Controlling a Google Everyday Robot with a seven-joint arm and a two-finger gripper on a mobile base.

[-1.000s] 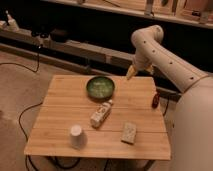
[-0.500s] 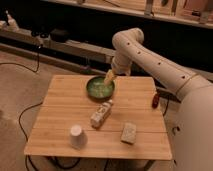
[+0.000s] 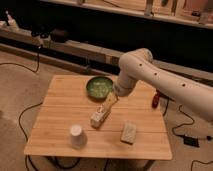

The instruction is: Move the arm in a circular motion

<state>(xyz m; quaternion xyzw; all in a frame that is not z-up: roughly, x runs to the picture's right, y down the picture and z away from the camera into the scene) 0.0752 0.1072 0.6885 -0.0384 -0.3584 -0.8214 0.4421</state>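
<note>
The desk (image 3: pixel 60 107) holds one green bowl (image 3: pixel 99 87), one white cup (image 3: pixel 76 134), one carton (image 3: pixel 99 116) and one pale block (image 3: pixel 129 132). The arm (image 3: pixel 150 75) bends over it, with the hand (image 3: pixel 111 102) just above the carton. Whether the hand is clenched or released cannot be told.

arm (image 3: pixel 150 75) swung leftward and down, gripper (image 3: pixel 111 102) now past bowl (image 3: pixel 99 87), above carton (image 3: pixel 98 118)

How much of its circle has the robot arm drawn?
Done: the arm has swept sideways to the green bowl, then forward. Now: its gripper hangs beside the bowl, close to the white carton. Left: probably curving back around to close the loop.
</note>
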